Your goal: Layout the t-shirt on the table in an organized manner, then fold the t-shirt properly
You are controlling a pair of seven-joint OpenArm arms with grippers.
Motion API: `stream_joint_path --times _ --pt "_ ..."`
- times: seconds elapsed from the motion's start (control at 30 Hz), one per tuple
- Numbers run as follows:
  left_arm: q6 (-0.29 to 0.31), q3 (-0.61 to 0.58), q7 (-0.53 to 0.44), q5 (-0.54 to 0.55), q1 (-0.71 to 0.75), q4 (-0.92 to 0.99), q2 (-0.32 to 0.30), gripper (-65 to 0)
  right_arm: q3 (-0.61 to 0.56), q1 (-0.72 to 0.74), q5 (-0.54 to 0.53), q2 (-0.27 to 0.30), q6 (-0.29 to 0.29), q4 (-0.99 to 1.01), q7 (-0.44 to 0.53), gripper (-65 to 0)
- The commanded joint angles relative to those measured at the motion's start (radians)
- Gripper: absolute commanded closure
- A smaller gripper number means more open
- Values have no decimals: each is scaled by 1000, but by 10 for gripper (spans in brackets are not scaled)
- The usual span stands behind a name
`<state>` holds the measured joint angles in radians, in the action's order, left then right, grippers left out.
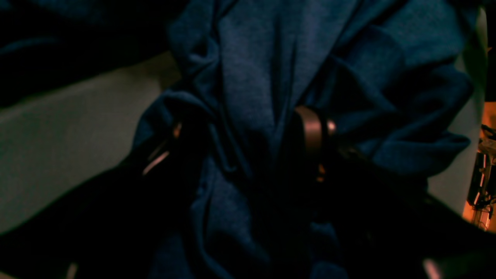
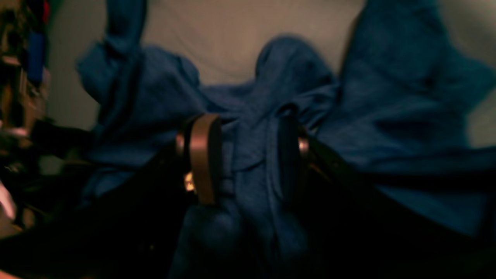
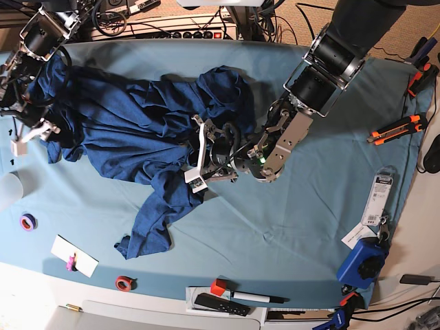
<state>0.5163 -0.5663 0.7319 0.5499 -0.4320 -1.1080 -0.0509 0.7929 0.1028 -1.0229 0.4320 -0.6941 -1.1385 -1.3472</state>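
Bunched navy cloth fills both wrist views — the t-shirt (image 3: 130, 137) is soft, light, floppy, wrinkles at a touch, won't hold any shape. It lies crumpled on the table (image 3: 289, 227), long axis running roughly left-right across the base view, w/ one tail of fabric trailing down toward the near edge. Which end is collar and which is hem I can't tell.

Left gripper (image 1: 248, 143) has its jaws part-spread and closed on a thick wad of fabric near the shirt's middle. Right gripper (image 2: 248, 155) likewise — jaws apart, a fold of shirt pinched between them, at the far-left end in the base view.

Judgement: best taken by hem corners or shoulder seams, not mid-body bunches; a pull there should spread it flat w/o dragging folds along
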Motion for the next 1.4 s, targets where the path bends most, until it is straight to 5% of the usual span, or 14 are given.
stream_joint_path --times 0.0,0.13,0.27,0.47,0.63,0.67,0.73,0.93,1.2,1.37 --pt "-5 0 31 -23 -14 -6 -2 -330 33 13 -24 28 -4 -13 13 -248" --pt "-5 0 31 -23 -14 -6 -2 -330 137 13 -19 28 -4 -13 27 -248" --pt "-4 0 31 -23 -14 -6 -2 -330 154 13 137 27 -4 -13 103 -248" --pt "-4 0 31 -23 -14 -6 -2 -330 70 14 342 29 3 -13 279 -248" --pt "-4 0 30 -23 -14 -6 -2 -330 -87 14 541 29 103 -13 339 -242" --pt "-4 0 30 -23 -14 -6 -2 -330 -118 14 563 29 114 -13 338 -197" --pt "-4 0 30 -23 -14 -6 -2 -330 -167 14 616 30 116 -13 333 0" --pt "-4 0 30 -23 -14 -6 -2 -330 -159 13 743 88 205 -13 327 0" --pt "-4 0 29 -23 -14 -6 -2 -330 -8 13 758 155 244 -13 311 0" --pt "-4 0 29 -23 -14 -6 -2 -330 23 13 607 156 207 -13 241 0"
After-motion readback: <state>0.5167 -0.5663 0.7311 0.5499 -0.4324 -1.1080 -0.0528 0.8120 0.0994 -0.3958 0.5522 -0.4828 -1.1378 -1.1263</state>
